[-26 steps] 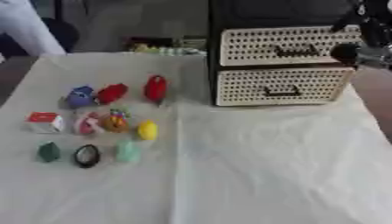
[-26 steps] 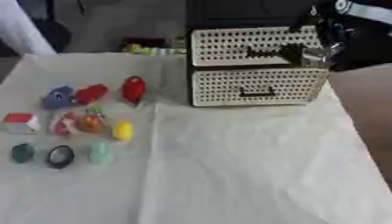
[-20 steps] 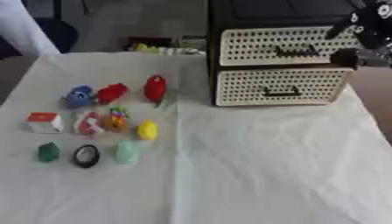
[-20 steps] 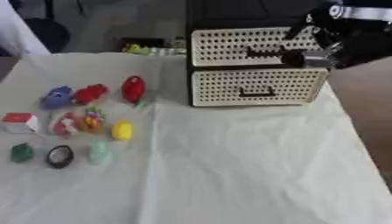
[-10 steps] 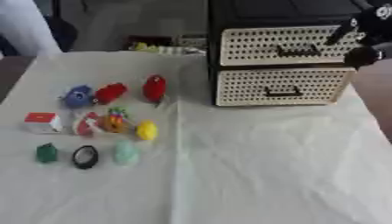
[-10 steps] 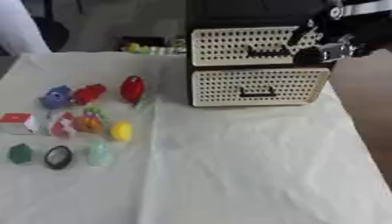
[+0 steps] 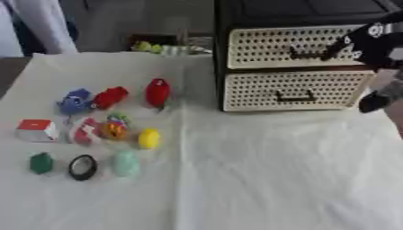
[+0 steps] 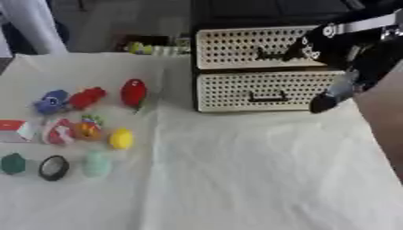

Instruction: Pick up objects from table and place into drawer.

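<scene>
- Left eye view: small toys lay on the white cloth well left of the drawer unit: a yellow egg, a red figure, a black ring.
- Right eye view: the right hand hung at the drawer unit's upper drawer handle; I couldn't tell its finger spread.

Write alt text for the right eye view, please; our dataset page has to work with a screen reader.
The robot's right hand reaches in from the right to the handle of the top drawer of a cream perforated two-drawer cabinet; both drawers look closed. On the white cloth at left lie small toys, among them a yellow one, a red one and a black ring.
</scene>
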`<state>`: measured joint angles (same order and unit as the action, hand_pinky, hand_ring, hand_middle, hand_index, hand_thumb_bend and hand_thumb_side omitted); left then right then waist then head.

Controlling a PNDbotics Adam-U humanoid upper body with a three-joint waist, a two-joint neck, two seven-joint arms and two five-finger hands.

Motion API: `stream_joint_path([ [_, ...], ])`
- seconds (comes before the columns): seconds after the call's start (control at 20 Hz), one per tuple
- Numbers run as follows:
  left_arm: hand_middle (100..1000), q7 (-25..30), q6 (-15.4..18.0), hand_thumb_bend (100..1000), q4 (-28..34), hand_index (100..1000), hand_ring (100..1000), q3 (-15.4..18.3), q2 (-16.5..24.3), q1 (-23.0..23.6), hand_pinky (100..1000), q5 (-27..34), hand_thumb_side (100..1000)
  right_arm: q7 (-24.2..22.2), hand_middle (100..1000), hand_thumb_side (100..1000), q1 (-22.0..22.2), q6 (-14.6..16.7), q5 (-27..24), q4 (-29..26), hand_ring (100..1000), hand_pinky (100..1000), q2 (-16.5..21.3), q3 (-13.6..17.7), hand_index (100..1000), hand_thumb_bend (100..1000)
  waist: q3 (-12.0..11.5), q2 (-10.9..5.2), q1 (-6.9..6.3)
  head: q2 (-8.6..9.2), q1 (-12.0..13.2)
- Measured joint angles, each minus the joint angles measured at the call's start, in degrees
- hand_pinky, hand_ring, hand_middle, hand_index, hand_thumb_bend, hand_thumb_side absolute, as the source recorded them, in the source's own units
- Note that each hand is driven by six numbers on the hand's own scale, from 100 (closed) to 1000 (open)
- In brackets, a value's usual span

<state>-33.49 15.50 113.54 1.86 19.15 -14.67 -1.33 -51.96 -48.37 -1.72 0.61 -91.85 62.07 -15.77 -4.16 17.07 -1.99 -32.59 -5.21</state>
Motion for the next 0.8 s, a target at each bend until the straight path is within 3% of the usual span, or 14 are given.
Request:
stream_joint_path([
  [0.2, 634, 0.12, 0.1, 100, 0.0, 842, 567, -0.17, 0.0, -0.14, 353, 0.0, 926, -0.05, 136, 278, -0.81, 1.58, 0.45, 0.81, 179, 122, -0.35, -0.46, 916, 695, 0.0, 0.33, 0.02, 0.2, -0.04],
  [0.55, 635, 0.18, 0.12, 100, 0.0, 842, 567, -0.31, 0.0, -0.38, 353, 0.0, 928, -0.09, 133, 333, -2.42, 1.61, 3.14, 0.98, 180, 126, -0.8, 0.43, 917, 689, 0.15, 0.49, 0.02, 0.48, -0.19],
  [0.8, 636, 0.22, 0.09, 100, 0.0, 842, 568, -0.31, 0.0, -0.4, 353, 0.0, 928, -0.09, 130, 367, -3.63, -0.28, 5.85, 0.83, 178, 125, -0.97, 1.95, 922, 680, 0.18, 0.59, 0.02, 0.82, -0.83],
])
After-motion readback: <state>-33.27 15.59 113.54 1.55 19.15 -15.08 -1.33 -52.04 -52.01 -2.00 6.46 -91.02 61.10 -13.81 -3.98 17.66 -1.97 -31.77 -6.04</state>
